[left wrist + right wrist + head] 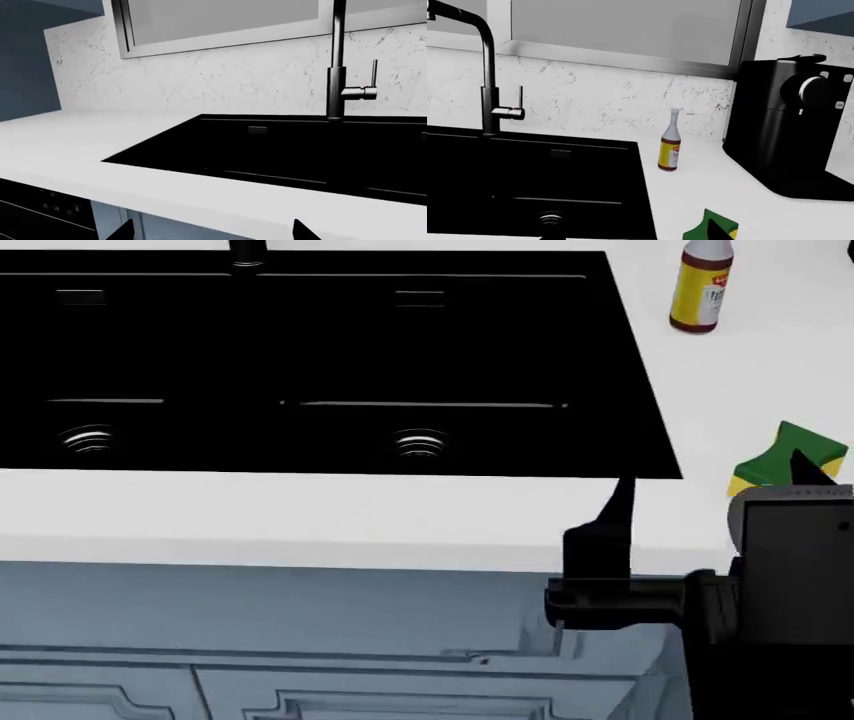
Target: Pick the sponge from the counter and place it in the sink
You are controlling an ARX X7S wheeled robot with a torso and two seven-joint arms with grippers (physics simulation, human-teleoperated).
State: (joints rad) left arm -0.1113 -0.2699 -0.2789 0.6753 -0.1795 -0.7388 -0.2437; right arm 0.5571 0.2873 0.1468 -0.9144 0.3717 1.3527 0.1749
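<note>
A: Yellow-and-green sponge [787, 462] sits on the white counter [334, 515], right of the sink [320, 360], near the front edge. Right gripper [707, 485] hangs in front of it, jaws spread wide: one finger over the counter's edge by the sink's corner, the other up against the sponge.

B: Holding anything?

A: No, empty. Left gripper [213, 231] shows only two dark tips apart at the frame's bottom; open, nothing between them.

B: Risks from here?

A: My guess: the sponge lies off to one side of the jaws, not between them. Closing now would miss or shove it sideways. Pushing forward could nudge it toward the bottle [702, 287] farther back. Foam may also squash and slip under a shallow pinch.

B: What does each camera add?

A: Head view gives both drains and the blue-grey cabinet front [267, 640]. Right wrist view alone shows the black coffee machine [794, 125] beyond the bottle, plus the faucet [490, 75] and window. Left wrist view shows the faucet and empty basin, no sponge.
</note>
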